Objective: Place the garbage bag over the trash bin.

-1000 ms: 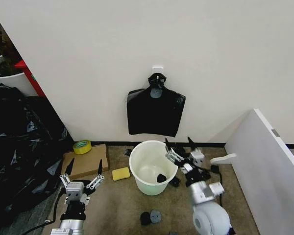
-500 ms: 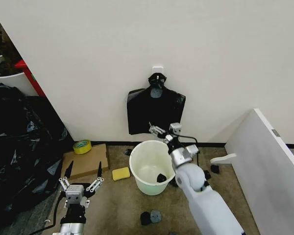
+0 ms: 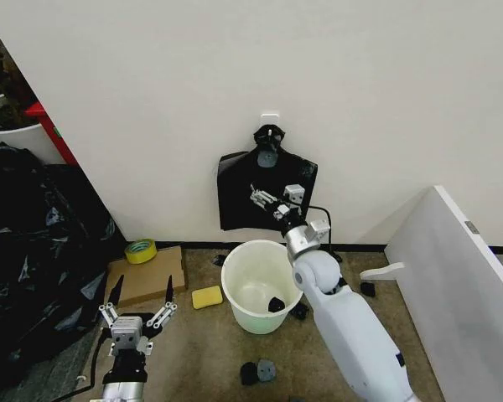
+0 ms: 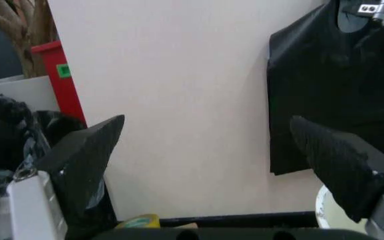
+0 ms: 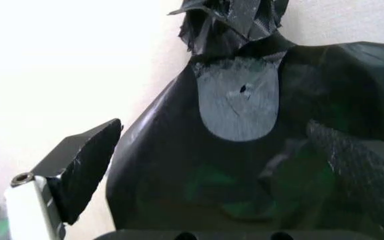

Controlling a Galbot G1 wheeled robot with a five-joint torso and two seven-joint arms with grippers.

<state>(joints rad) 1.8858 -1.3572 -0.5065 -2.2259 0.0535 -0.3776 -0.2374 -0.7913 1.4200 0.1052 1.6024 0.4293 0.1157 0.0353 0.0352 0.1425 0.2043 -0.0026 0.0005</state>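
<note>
The trash bin (image 3: 262, 285), a round white bucket, stands on the floor by the wall with a small black object (image 3: 275, 304) inside it. The garbage bag, a flat black bundle (image 3: 267, 193) with a knotted top, hangs from a wall hook above the bin. My right gripper (image 3: 264, 198) is raised in front of that bundle, open, its fingers apart around the bundle's upper part (image 5: 235, 107) without touching it. My left gripper (image 3: 138, 300) is open and raised at the front left, and its wrist view shows the bundle (image 4: 335, 90) and the bin's rim (image 4: 322, 210).
A yellow sponge (image 3: 206, 296) lies left of the bin, next to a cardboard sheet (image 3: 147, 276) and a tape roll (image 3: 140, 250). A big heap of black plastic (image 3: 33, 251) fills the left. A white board (image 3: 453, 285) leans at the right. Small black parts (image 3: 258, 371) lie on the floor.
My right arm has swung up from beside the bin to the hanging bundle on the wall, gripper still open. The left gripper has barely moved.
</note>
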